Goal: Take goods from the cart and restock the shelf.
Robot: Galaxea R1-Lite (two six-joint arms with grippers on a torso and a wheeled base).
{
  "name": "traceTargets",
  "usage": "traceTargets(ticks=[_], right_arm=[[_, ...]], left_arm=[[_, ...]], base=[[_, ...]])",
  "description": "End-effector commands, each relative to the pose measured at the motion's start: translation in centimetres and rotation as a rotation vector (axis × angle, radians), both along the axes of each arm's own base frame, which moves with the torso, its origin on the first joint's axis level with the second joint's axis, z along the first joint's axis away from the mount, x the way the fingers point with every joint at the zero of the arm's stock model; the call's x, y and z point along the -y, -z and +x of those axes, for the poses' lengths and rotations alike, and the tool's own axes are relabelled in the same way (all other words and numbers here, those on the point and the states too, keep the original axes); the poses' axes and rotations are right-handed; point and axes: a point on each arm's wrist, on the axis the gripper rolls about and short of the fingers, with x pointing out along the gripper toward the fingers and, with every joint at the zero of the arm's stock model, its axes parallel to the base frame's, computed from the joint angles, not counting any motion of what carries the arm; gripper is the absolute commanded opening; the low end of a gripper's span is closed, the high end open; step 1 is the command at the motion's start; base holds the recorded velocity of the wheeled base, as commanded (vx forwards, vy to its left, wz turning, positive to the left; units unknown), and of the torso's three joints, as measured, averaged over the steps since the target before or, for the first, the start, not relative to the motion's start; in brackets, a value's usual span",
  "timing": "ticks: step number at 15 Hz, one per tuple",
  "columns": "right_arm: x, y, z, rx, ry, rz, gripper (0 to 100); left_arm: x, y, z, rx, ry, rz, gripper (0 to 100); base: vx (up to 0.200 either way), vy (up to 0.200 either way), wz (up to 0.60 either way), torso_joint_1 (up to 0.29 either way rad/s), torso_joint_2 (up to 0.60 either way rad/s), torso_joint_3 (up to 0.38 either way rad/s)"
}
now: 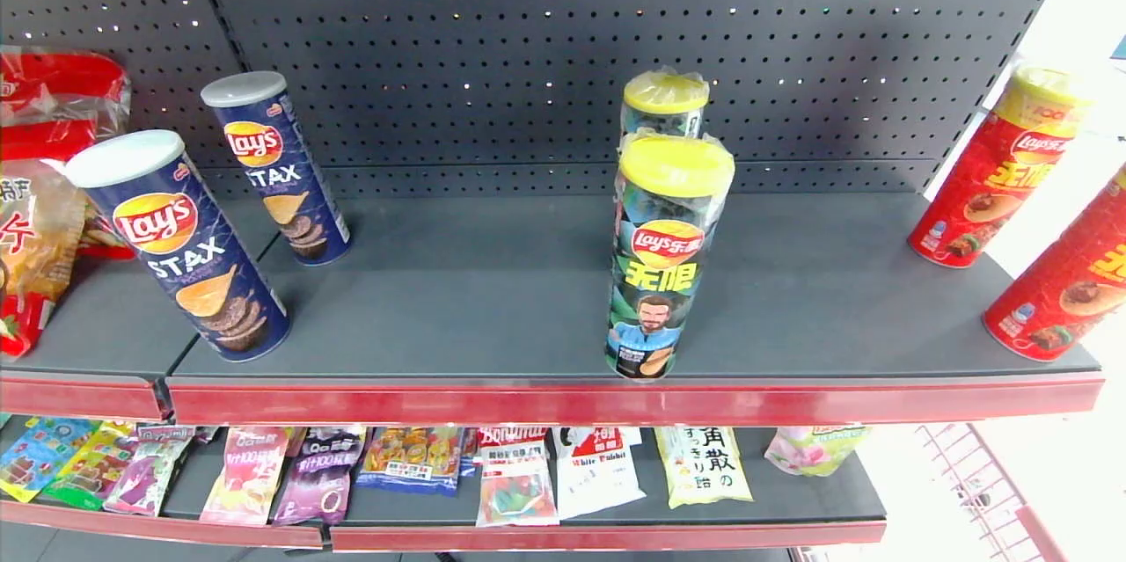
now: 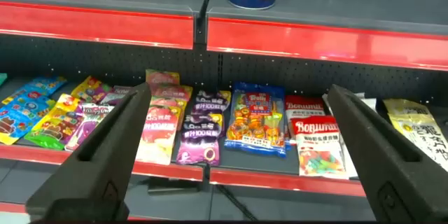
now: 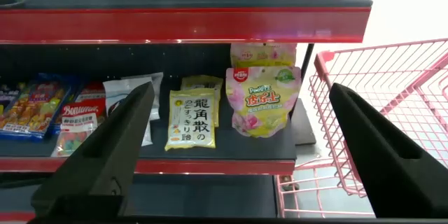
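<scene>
The pink cart stands just beside the right end of the lower shelf. Snack bags lie in a row on that shelf, close to its red front lip.

On the top shelf stand two blue cans at the left, two green cans in the middle and two red cans at the right. The front green can stands right at the red front edge. The front blue can and front red can stand near that edge too. Wide bare room lies between the blue and green cans, and between the green and red cans.

The left pincer is spread wide and holds nothing, facing the lower shelf. The right pincer is spread wide too and holds nothing. It faces that shelf's right end, with the cart close by.
</scene>
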Motion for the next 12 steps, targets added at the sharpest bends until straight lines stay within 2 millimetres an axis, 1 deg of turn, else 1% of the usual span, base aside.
traceTargets(ticks=[1, 12], right_arm=[[0.0, 0.0, 0.0, 0.0, -0.001, 0.0, 100], [0.0, 0.0, 0.0, 0.0, -0.001, 0.0, 100]], left_arm=[[0.0, 0.0, 0.0, 0.0, 0.0, 0.0, 100], [0.0, 0.0, 0.0, 0.0, 0.0, 0.0, 100]], base=[[0.0, 0.0, 0.0, 0.0, 0.0, 0.0], [0.0, 0.0, 0.0, 0.0, 0.0, 0.0]])
